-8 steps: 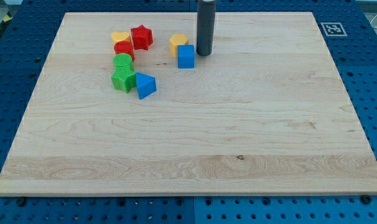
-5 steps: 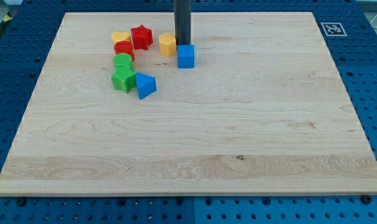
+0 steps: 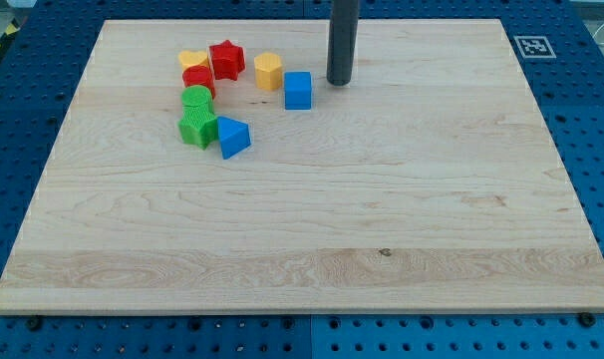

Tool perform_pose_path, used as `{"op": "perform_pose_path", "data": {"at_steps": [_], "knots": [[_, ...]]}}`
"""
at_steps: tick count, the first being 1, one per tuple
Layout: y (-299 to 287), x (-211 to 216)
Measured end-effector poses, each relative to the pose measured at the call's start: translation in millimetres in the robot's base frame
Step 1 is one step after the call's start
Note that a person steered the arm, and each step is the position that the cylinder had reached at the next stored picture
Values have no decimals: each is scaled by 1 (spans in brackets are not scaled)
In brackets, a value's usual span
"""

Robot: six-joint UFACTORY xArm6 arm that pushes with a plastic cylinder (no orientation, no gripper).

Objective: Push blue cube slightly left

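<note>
The blue cube (image 3: 298, 90) sits on the wooden board (image 3: 312, 219) at the upper middle-left. My tip (image 3: 340, 82) stands just to the cube's right and slightly above it, a small gap apart, not touching. A yellow hexagonal block (image 3: 268, 71) lies just up-left of the cube.
At the upper left lie a red star (image 3: 226, 59), a yellow block (image 3: 193, 62), a red block (image 3: 198, 79), a green round block (image 3: 196, 98), a green block (image 3: 198, 127) and a blue wedge-shaped block (image 3: 232, 136). A marker tag (image 3: 531, 46) sits at the top right corner.
My tip swung left behind the blue cube, nudging the yellow hexagonal block left, then came back right. The blue cube has hardly moved.
</note>
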State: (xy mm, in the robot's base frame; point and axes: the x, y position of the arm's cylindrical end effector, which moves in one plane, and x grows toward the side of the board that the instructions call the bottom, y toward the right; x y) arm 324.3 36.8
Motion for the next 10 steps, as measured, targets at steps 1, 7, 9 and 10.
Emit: {"op": "perform_pose_path", "data": {"at_steps": [1, 7, 9, 10], "knots": [[-11, 23], [-51, -10], [-26, 2], [-25, 7]]}}
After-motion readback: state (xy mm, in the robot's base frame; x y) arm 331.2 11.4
